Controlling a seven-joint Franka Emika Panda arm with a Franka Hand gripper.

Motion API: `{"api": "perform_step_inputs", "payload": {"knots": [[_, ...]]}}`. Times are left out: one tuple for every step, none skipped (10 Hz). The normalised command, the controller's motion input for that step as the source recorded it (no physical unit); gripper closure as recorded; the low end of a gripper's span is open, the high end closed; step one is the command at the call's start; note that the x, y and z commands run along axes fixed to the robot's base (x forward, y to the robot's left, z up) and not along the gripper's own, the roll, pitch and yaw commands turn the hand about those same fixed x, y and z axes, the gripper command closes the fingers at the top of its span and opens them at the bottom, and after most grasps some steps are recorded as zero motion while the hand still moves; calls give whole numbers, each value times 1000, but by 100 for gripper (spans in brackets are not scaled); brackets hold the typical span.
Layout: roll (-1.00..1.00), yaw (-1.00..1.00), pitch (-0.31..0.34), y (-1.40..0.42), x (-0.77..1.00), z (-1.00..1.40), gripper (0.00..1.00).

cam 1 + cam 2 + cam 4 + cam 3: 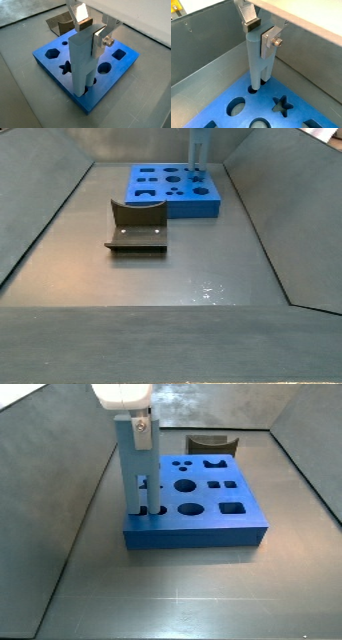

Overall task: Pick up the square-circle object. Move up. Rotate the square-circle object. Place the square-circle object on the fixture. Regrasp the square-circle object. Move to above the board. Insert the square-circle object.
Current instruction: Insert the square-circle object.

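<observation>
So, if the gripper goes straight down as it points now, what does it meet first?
The gripper holds the square-circle object upright, its lower end just above the board. Straight down, the fingers would probably meet the board's top face first.

Dim, even light (floor (201, 288) glare), wrist views soft

Setting: robot test cell in a lab. Bare grey metal-looking floor (160, 278) enclosed by plain grey sloped walls (40, 218); no household furnishings. Contents: blue board (201, 509) with shaped cut-outs, dark fixture (136, 225) on a base plate, gripper (93, 31) standing over the board, holding the square-circle object (81, 57) upright.
</observation>
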Motion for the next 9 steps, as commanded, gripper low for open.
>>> {"api": "perform_step_inputs", "payload": {"knots": [[0, 40, -1, 20, 229, -217, 100], [-31, 0, -46, 0, 83, -251, 100], [-50, 0, -51, 0, 114, -280, 100], [0, -26, -27, 0, 131, -317, 100], [0, -49, -17, 0, 109, -411, 100], [16, -251, 0, 0, 257, -546, 100], [30, -371, 0, 0, 326, -503, 100], [30, -286, 0, 0, 157, -640, 100], [47, -200, -30, 0, 3, -754, 100]]}}
